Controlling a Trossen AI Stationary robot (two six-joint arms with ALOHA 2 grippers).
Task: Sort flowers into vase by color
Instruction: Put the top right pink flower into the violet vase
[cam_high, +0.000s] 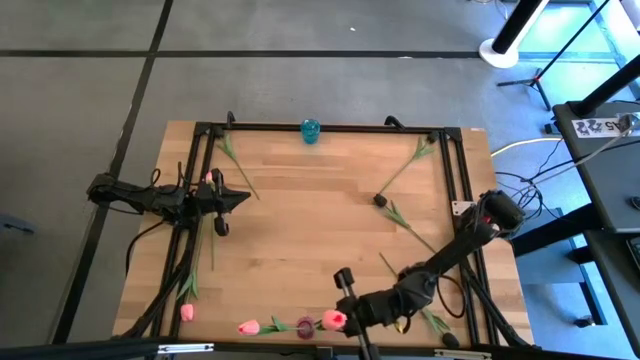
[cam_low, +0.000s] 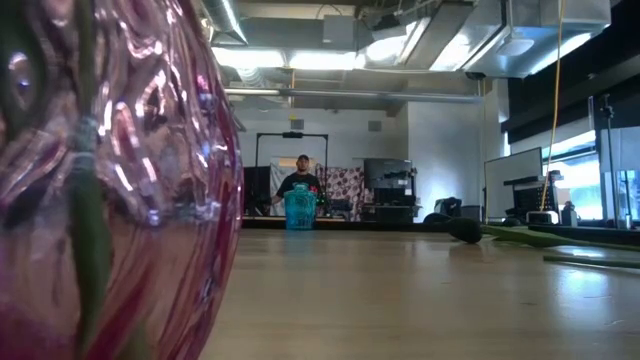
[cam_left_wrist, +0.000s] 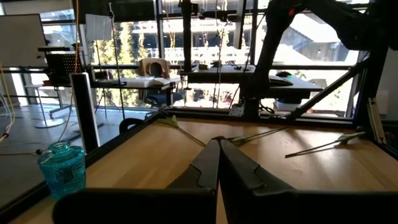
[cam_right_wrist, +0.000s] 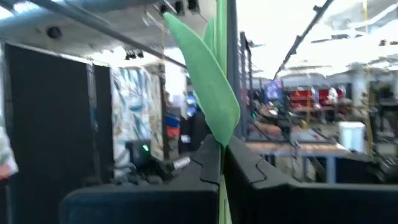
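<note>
Left of frame: the left gripper (cam_high: 238, 198), fingers pressed together and empty, waits over the worktop (cam_high: 320, 220). Pink flowers (cam_high: 248, 326) lie along the lower edge beside the pink vase (cam_high: 305, 327); dark-headed ones lie at the right. Lower centre: the right gripper (cam_high: 343, 277) pinches a flower stem (cam_right_wrist: 221, 74), leaf upright. The stems look light, thin and bendable, best held mid-stem. Open room spans the centre; frame rails border the edges.
</note>
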